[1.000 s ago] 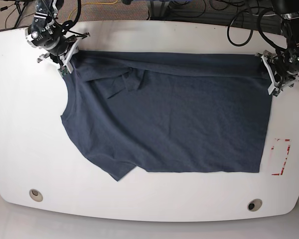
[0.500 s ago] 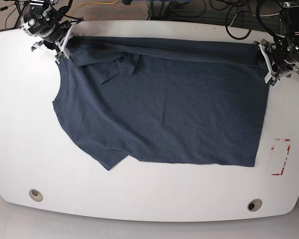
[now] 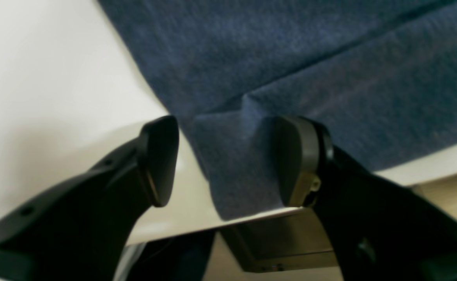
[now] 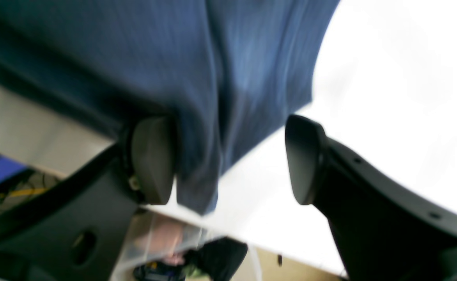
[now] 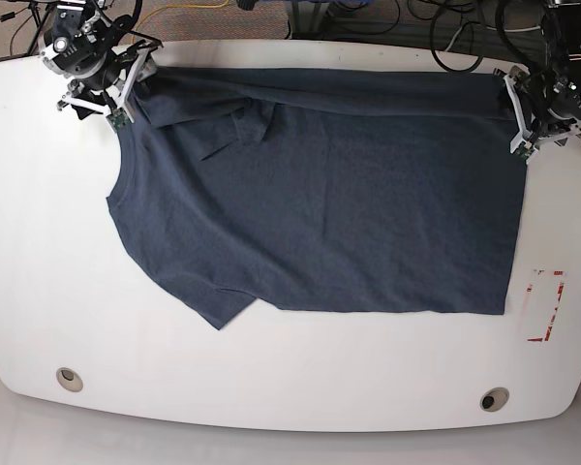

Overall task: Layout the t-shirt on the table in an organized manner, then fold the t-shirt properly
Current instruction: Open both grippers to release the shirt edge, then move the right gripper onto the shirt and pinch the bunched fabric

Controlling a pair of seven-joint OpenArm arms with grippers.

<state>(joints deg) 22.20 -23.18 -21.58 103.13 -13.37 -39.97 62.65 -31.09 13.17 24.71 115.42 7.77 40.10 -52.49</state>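
Both grippers, left (image 3: 224, 160) and right (image 4: 228, 160), stand spread at the far corners of the t-shirt (image 5: 320, 194), which lies flat on the table (image 5: 39, 242).

This looks like a robotics lab or test room. A large glossy white table with rounded corners (image 5: 39, 242) fills the base view, with two round metal grommet holes (image 5: 70, 379) near its lower edge and a small red-and-white marking (image 5: 545, 305) at lower right. Along the top of the frame, black cables (image 5: 460, 44) tangle over brownish carpet, with a yellow cord (image 5: 189, 10).
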